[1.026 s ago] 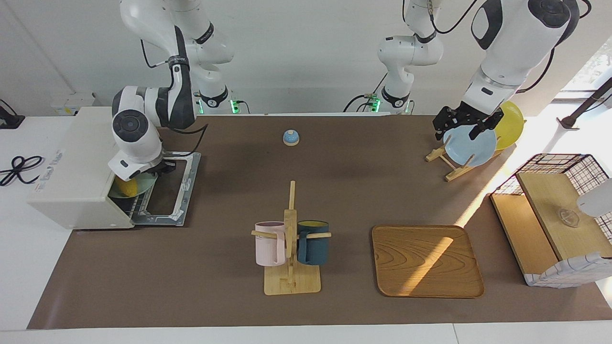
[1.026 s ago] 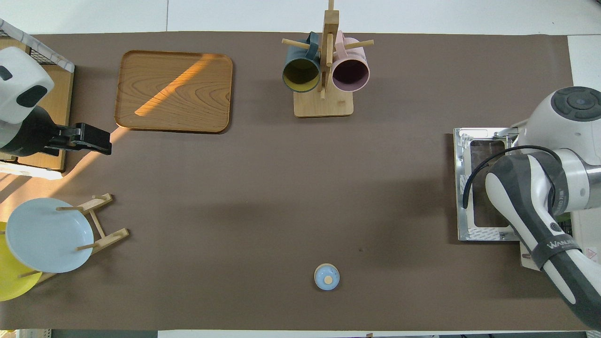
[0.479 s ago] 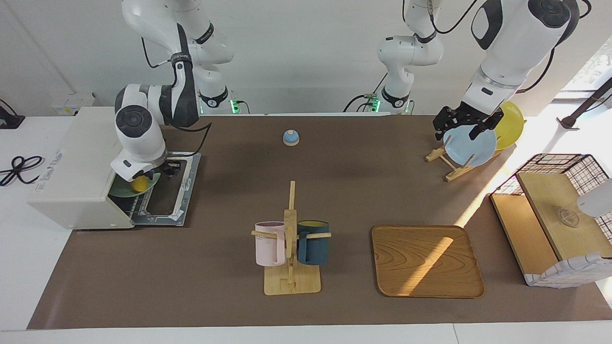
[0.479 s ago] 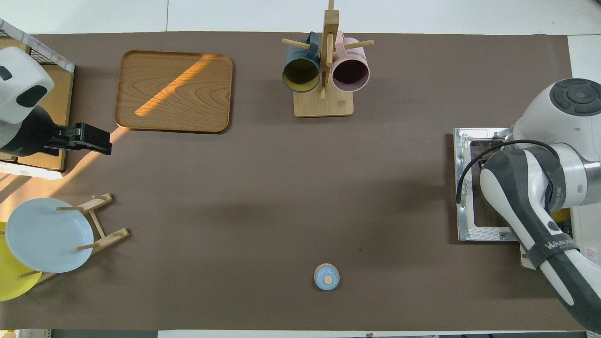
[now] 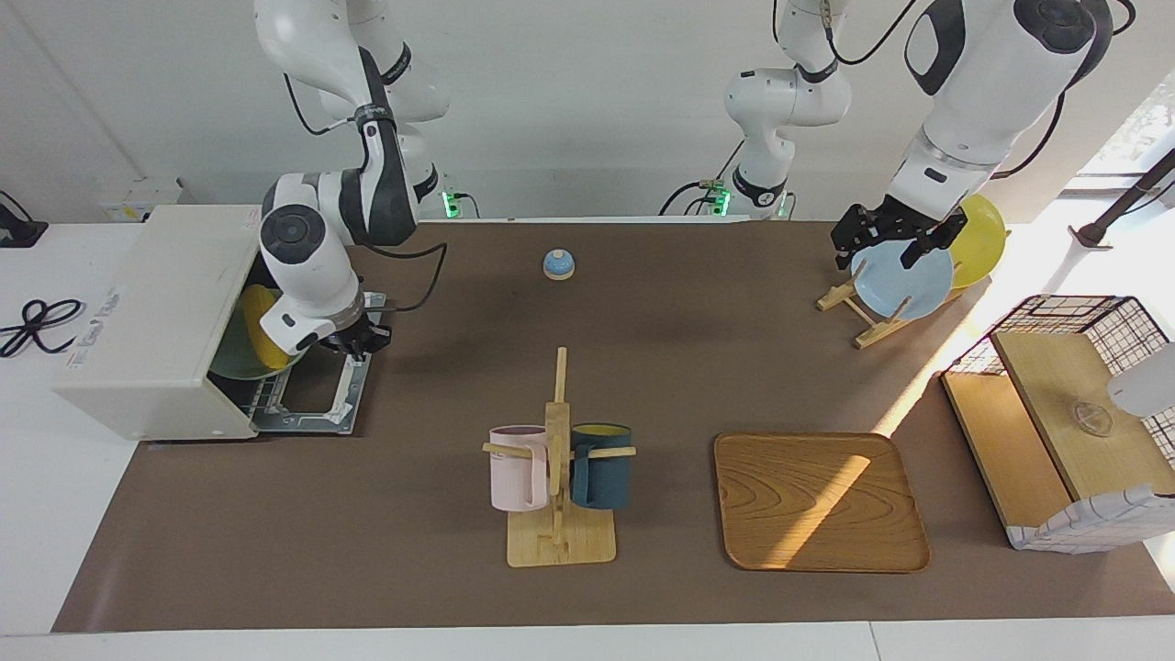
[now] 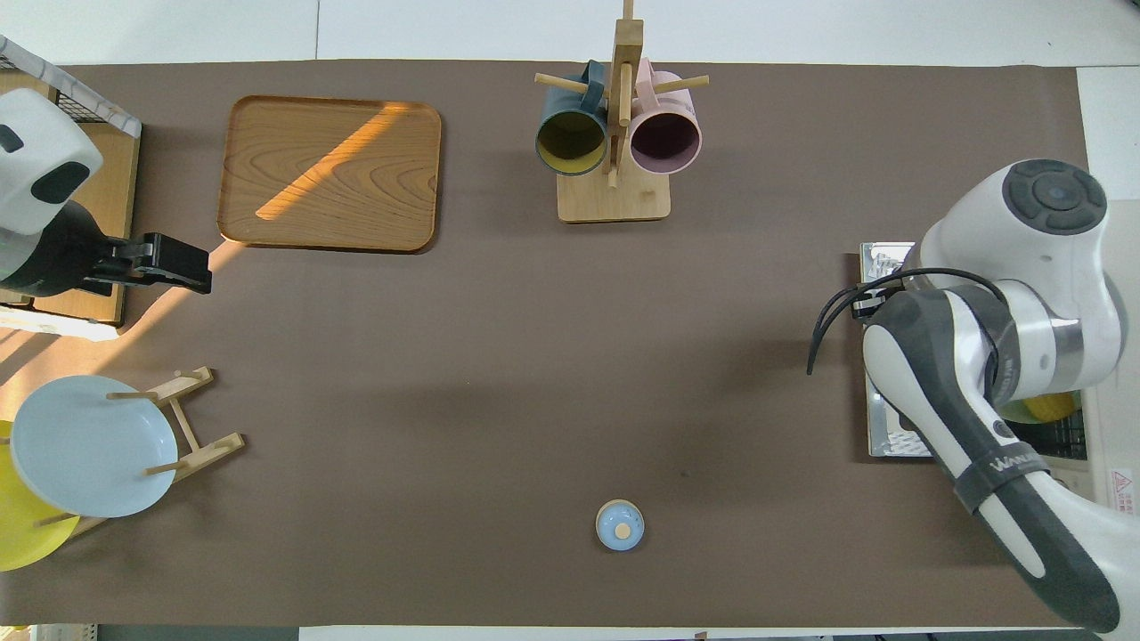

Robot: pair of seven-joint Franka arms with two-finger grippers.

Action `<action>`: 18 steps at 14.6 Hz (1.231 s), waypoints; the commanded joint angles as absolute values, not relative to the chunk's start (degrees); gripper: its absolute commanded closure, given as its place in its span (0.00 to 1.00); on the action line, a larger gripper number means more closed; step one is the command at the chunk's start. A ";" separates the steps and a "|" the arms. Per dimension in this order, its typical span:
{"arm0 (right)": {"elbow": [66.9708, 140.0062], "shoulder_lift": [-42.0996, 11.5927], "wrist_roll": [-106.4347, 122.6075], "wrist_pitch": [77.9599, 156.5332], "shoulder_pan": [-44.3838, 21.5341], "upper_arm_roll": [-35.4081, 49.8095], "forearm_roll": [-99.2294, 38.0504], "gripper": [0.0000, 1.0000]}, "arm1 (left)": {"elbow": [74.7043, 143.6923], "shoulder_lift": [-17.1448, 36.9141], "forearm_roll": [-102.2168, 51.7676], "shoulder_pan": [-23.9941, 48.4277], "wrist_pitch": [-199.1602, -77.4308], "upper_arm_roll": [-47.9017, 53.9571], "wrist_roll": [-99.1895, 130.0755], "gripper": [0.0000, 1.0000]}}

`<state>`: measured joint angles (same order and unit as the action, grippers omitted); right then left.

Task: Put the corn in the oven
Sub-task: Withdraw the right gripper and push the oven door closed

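Observation:
The off-white oven (image 5: 138, 312) stands at the right arm's end of the table, its door (image 5: 317, 399) dropped flat onto the mat. In its mouth the yellow corn (image 5: 259, 332) lies on a dark green plate (image 5: 234, 363); in the overhead view a bit of the corn (image 6: 1049, 408) shows beside the arm. My right gripper (image 5: 356, 341) hangs shut and empty over the open door, clear of the corn. The left gripper (image 5: 883, 246) waits open, holding nothing; in the overhead view this gripper (image 6: 183, 267) is over bare mat near the tray.
A mug tree (image 5: 558, 459) with a pink and a dark blue mug stands mid-table, a wooden tray (image 5: 817, 500) beside it. A small blue bell (image 5: 558, 264) sits near the robots. A rack (image 5: 872, 317) holds a blue and a yellow plate. A wire basket (image 5: 1065, 413) stands at the left arm's end.
My right gripper has drawn back from the oven mouth over the open door, still shut. The corn stays on the green plate inside. The left arm has not moved.

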<state>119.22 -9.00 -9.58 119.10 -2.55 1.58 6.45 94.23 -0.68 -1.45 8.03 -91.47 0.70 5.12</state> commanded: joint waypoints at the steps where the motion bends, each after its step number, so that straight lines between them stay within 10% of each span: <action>1: 123.48 -9.75 -13.35 124.62 -3.25 1.76 4.05 1.00 | 95.01 -1.50 -2.02 7.38 -92.20 1.05 4.31 0.00; 18: 114.81 -11.08 -10.66 109.28 -3.78 1.76 24.26 1.00 | 95.01 -1.58 -2.02 7.47 -92.20 1.05 4.39 0.00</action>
<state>120.12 -11.36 -14.98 115.61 -5.80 2.67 20.21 94.23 -0.68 -1.45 8.03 -91.47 0.71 5.12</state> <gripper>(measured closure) 0.991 0.000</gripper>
